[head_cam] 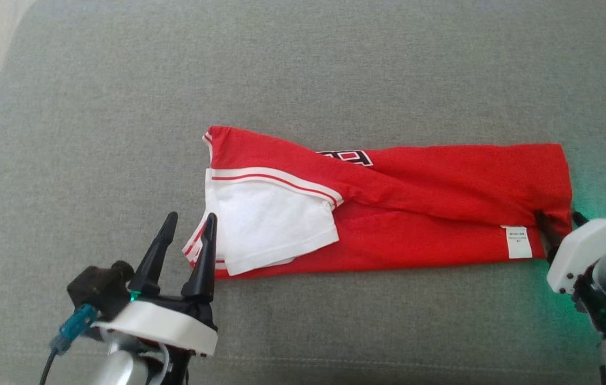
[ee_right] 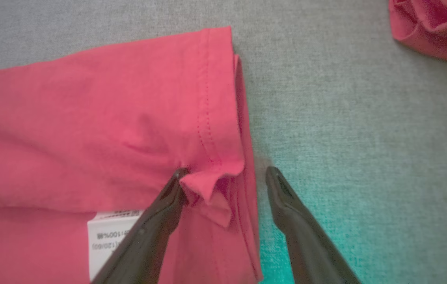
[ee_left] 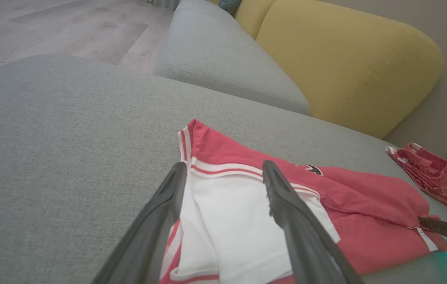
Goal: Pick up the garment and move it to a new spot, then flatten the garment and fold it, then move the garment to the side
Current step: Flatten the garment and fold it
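Head view | left end effector [head_cam: 192, 215] released | right end effector [head_cam: 557, 218] released, body cropped | label [head_cam: 517, 241] unreadable

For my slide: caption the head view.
Left gripper and right gripper, open, at ends of a folded shirt on a sofa.

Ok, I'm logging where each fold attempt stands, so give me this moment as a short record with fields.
surface: grey sofa cushion
garment: red, folded into a long strip, lying on the cushion
left end: white sleeve with red stripes, on top
right end: hem, with a white care label near it
left gripper: open, fingers over the white sleeve
right gripper: open, straddling the hem edge, one finger at a small pucker
nearby: second red garment, apart, beyond the hem end
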Available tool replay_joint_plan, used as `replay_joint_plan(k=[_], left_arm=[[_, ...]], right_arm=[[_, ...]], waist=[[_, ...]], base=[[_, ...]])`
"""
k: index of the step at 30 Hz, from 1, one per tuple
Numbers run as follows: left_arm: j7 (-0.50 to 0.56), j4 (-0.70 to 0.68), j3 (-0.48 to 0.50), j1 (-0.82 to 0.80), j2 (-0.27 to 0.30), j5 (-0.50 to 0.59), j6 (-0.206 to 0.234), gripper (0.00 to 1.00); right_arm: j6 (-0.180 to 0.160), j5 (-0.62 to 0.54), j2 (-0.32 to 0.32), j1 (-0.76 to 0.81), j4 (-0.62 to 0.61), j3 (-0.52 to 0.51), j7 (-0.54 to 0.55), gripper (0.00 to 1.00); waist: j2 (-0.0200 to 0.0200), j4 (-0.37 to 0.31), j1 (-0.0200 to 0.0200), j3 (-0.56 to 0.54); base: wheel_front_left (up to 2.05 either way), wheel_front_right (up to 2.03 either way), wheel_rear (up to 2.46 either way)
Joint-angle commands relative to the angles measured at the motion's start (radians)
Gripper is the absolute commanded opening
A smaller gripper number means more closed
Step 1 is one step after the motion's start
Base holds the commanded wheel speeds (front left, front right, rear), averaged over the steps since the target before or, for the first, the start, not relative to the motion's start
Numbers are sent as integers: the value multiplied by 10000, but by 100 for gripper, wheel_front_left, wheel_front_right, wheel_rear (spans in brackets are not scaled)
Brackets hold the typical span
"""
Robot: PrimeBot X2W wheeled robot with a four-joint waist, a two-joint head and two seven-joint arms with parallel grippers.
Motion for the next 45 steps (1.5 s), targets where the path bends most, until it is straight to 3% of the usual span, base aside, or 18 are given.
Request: replay_joint_plan(k=[1,2,4,5,6,7,14,23,28,35,45], left_arm=[[-101,-248,338,-372,93,71,6,100],[-101,-272,330,-360,93,84,32,100],[-97,-289,321,-345,110,99,61,100],[-97,-279,320,-342,124,100,62,100],[-97,-269,316,-342,137,101,63,100],[-95,-262,315,-345,148,103,66,100],[-75,-297,417,-295,277,130,215,100],[-4,-434,365,-255,331,158,300,100],[9,-397,353,-300,372,148,291,100],[78,-394,251,-394,360,183,322,100],[4,-224,223,-447,299,98,242,100]], right_arm=[[65,85,-132,-233,-88,264,126,100],[65,120,-144,-280,11,290,148,89],[65,154,-168,-370,190,351,166,46],[65,166,-170,-412,267,380,162,35],[65,185,-172,-459,339,411,144,12],[65,211,-180,-514,383,439,78,0],[65,347,-467,-900,297,327,-479,0],[65,467,-1255,-692,-729,-491,-439,0],[65,716,-1044,-248,-1850,-726,-307,0],[65,1283,-435,409,-3645,140,-11,0],[65,2072,197,1082,-5612,2074,265,0]], waist=[[0,17,0,-12],[0,26,0,-20],[0,34,0,-44],[0,35,0,-61],[0,34,0,-80],[0,25,0,-99],[0,-356,0,-285],[0,-1005,0,-361],[0,-1300,0,-335],[0,-1286,0,-437],[0,-497,0,-681]], base=[[0,0,0],[0,0,0],[0,0,0],[0,0,0],[0,0,0],[0,0,0],[0,0,0],[0,0,0],[0,0,0],[0,0,0],[0,0,0]])
